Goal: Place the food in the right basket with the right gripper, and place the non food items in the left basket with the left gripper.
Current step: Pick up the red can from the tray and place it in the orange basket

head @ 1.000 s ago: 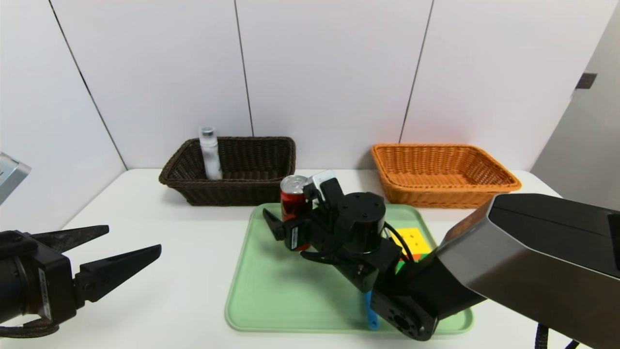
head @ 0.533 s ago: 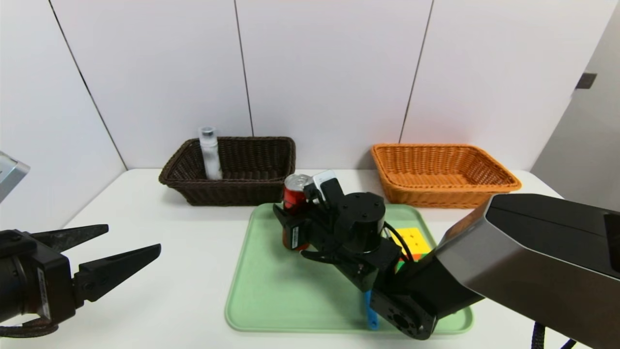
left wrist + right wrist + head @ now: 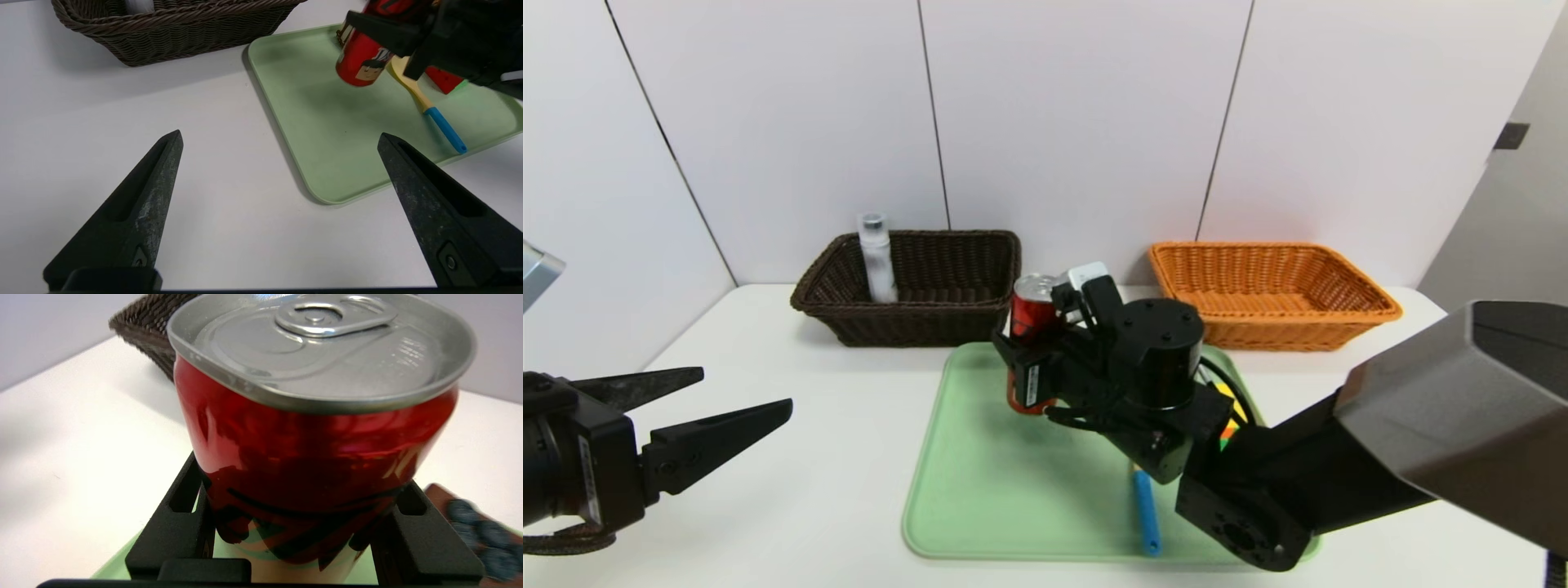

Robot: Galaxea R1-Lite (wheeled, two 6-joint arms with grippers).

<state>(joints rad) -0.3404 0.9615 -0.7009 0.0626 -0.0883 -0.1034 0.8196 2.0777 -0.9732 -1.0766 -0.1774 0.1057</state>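
Background: pale wall panels with dark seams behind a white table (image 3: pixel 792 490).
Right claw (image 3: pixel 1031 355): grasping the red can, over the far part of the green tray (image 3: pixel 1013 498).
Can (image 3: pixel 1034 314): between the right claw's fingers, silver top above them, its base raised off the tray.
Cake (image 3: pixel 486 535): on the tray near the can, blueberries showing.
Spoon (image 3: pixel 1146 510): on the tray, blue handle toward the robot.
Cube (image 3: pixel 1233 408): on the tray, partly hidden by the right arm.
Dark basket (image 3: pixel 923 325): beyond the tray, bottle (image 3: pixel 878 261) upright inside.
Orange basket (image 3: pixel 1274 331): beyond the tray, right side.
Left claw (image 3: pixel 743 392): released, over the table left of the tray.
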